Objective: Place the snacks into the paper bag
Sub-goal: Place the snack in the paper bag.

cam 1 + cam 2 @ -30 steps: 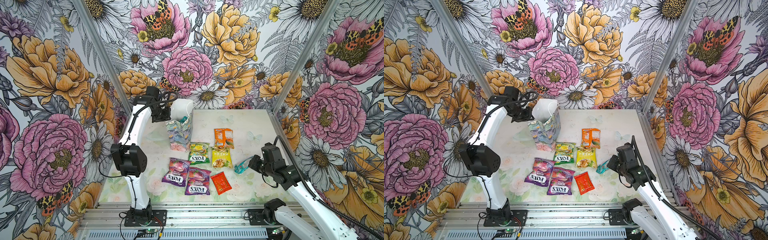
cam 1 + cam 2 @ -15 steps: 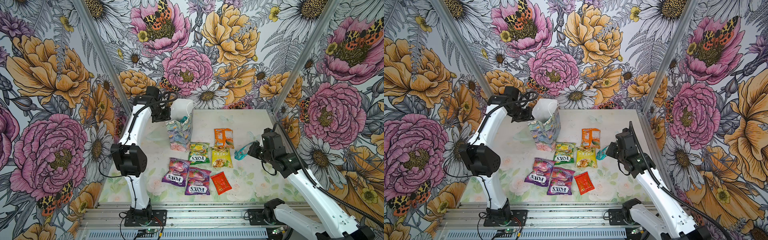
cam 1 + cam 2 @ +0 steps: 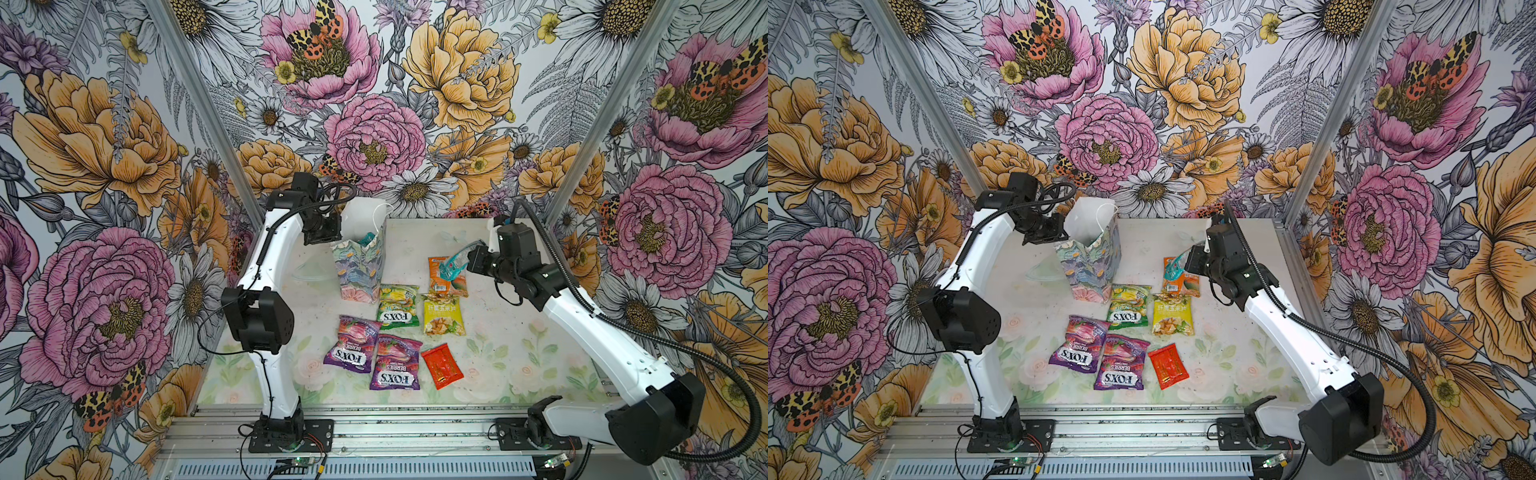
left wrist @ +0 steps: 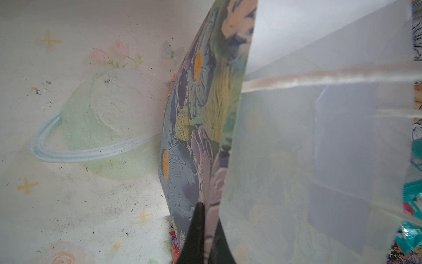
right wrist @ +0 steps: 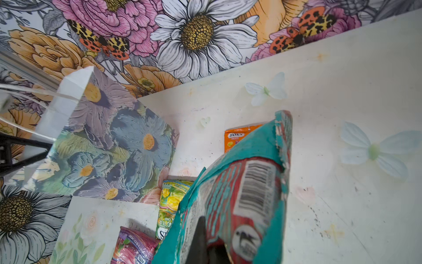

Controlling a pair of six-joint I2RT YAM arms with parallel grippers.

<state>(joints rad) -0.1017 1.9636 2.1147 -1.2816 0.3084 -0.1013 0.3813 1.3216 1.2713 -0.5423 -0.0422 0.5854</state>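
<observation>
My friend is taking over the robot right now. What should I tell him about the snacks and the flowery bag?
Left gripper: shut on the paper bag at its rim; the bag stands upright and open.
Right gripper: shut on a teal packet, held in the air, short of the bag.
Done: a second teal packet shows inside the bag.
Left: drop in the held one, then six from the table: two purple packets, green packet, yellow packet, orange packet, red packet.
</observation>
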